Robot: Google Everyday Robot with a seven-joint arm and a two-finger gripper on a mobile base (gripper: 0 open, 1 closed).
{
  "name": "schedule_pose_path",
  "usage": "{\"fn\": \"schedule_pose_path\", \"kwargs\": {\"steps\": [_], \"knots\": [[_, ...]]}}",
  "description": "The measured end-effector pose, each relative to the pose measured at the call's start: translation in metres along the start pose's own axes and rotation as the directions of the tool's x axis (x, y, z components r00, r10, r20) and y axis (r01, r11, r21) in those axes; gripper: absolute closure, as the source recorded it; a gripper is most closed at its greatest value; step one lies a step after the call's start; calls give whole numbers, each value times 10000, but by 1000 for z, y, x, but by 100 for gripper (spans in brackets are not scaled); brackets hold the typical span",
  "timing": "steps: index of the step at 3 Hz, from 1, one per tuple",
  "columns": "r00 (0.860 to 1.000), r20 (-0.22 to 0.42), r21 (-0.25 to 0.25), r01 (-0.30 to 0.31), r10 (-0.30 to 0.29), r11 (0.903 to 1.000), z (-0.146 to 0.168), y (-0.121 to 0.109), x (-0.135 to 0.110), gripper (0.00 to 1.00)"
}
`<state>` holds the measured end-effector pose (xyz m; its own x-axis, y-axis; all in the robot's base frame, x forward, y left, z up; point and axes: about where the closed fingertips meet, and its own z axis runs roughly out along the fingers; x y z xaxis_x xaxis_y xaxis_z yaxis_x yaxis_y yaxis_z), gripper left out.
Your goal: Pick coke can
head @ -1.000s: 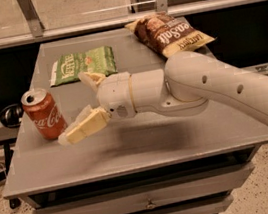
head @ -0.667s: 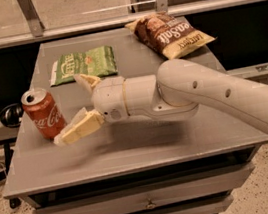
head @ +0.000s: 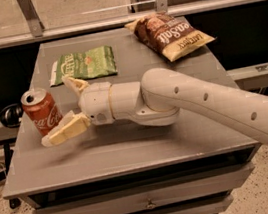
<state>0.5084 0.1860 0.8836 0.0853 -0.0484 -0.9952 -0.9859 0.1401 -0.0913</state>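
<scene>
Wide open, the gripper sits low over the left side of the table, one finger behind the can and the other in front near its base. I cannot tell whether either finger touches it. The grey table has drawers below. The white arm reaches in from the right, across the tabletop. A brown bag lies flat at the far right corner. A green bag lies flat at the far left, just beyond the gripper. The can stands upright near the left edge, partly between the fingers.
</scene>
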Motion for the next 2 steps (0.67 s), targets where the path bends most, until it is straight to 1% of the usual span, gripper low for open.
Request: {"fn": "schedule_pose_path", "kwargs": {"steps": [1, 2], "knots": [[9995, 262, -9, -152, 153, 9999, 13, 2, 5, 16], [9994, 305, 75, -178, 176, 9998, 16, 3, 5, 41]]}}
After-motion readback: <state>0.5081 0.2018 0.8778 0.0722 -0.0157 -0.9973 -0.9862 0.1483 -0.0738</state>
